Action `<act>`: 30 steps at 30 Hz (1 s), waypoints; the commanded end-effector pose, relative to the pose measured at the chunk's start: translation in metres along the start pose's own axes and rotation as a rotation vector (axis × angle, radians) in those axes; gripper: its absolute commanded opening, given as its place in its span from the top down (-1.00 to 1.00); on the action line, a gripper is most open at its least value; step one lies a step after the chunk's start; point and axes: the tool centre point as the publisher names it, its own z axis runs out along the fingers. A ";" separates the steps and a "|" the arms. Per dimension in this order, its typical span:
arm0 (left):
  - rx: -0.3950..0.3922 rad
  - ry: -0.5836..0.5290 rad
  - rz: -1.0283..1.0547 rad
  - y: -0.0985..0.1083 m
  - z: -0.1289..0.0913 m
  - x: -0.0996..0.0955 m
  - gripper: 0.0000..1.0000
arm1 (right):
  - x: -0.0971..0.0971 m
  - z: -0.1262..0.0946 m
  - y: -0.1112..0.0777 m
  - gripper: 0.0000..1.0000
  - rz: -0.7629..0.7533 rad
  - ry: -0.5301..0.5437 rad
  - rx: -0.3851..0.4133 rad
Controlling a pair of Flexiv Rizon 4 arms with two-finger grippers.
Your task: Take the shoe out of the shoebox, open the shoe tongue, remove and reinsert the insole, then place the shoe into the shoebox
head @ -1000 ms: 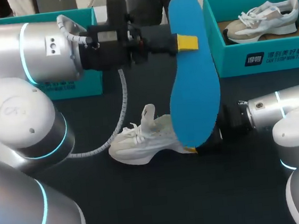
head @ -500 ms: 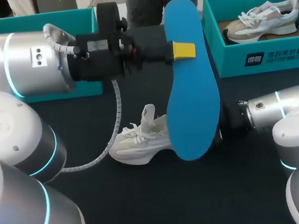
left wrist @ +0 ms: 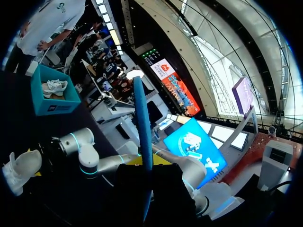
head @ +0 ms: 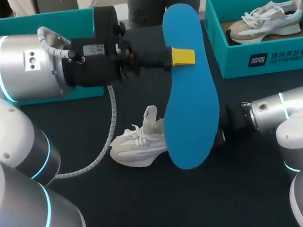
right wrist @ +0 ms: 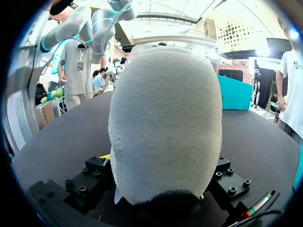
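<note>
My left gripper (head: pixel 182 57) is shut on a large blue insole (head: pixel 189 88), held up in the air over the table's middle; its yellow tip shows against the insole's edge. In the left wrist view the insole (left wrist: pixel 143 127) stands edge-on out of the gripper (left wrist: pixel 147 165). A white shoe (head: pixel 141 144) lies on its sole on the dark table with the tongue pulled up. Its heel is hidden behind the insole, where my right arm (head: pixel 270 113) comes in. The right wrist view shows the shoe's heel (right wrist: pixel 165 123) filling the right gripper (right wrist: pixel 161 198), gripped between its fingers.
A teal shoebox (head: pixel 265 61) at the back right holds another pale shoe (head: pixel 265 20). A second teal box (head: pixel 84 17) stands at the back left, mostly behind my left arm. A grey coiled cable (head: pixel 112 123) hangs from the left wrist near the shoe.
My left arm has carried the insole a little to the left, and its lower end has swung leftwards over the shoe. The right arm and the shoe have stayed put.
</note>
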 end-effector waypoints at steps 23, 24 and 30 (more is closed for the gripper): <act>0.005 -0.001 -0.001 0.002 -0.001 0.003 1.00 | -0.001 0.005 -0.003 1.00 0.000 -0.002 0.003; 0.005 -0.001 -0.001 0.002 -0.001 0.003 1.00 | -0.001 0.005 -0.003 1.00 0.000 -0.002 0.003; 0.005 -0.001 -0.001 0.002 -0.001 0.003 1.00 | -0.008 -0.007 0.001 -1.00 0.002 -0.018 0.066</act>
